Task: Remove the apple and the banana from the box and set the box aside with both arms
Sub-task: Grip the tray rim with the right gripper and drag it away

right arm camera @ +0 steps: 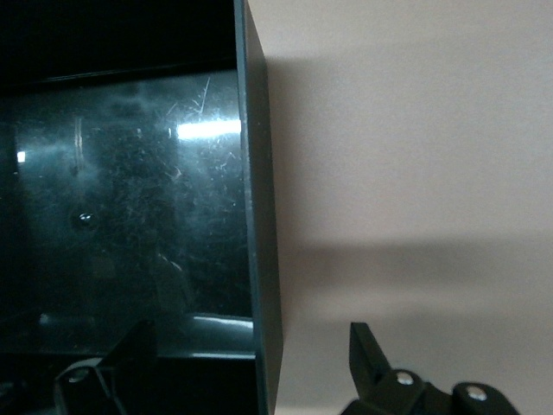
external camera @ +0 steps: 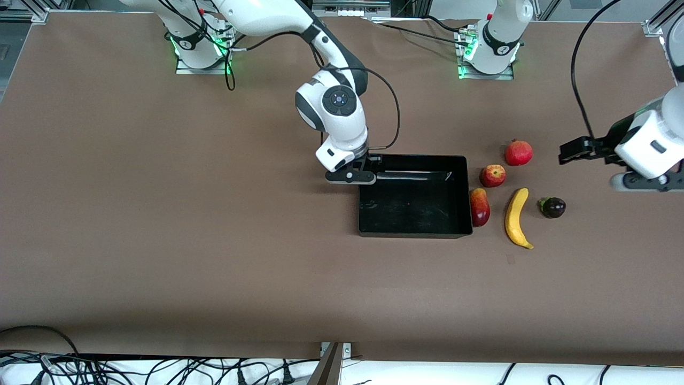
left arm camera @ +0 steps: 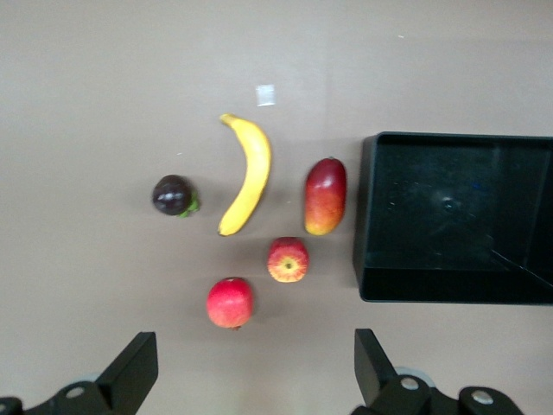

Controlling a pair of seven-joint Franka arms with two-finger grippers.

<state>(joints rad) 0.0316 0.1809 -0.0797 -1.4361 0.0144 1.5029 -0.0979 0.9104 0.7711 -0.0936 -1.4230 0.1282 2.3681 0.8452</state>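
Right pincer, fingers spread, straddles a corner wall of the glossy black rectangular plastic box. Left pincer, released, hangs over the worktop near the curved yellow banana beside that box.

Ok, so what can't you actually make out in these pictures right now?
- Left gripper: the front view's edge cuts off part of its arm; the left wrist view shows its open fingers.
- Right gripper: its own wrist hides the fingertips in the front view, at the box corner.
- Box floor: glare and scratches blur it in the right wrist view.
- Red fruit beside the box, near the banana: touching the wall or not, unclear.
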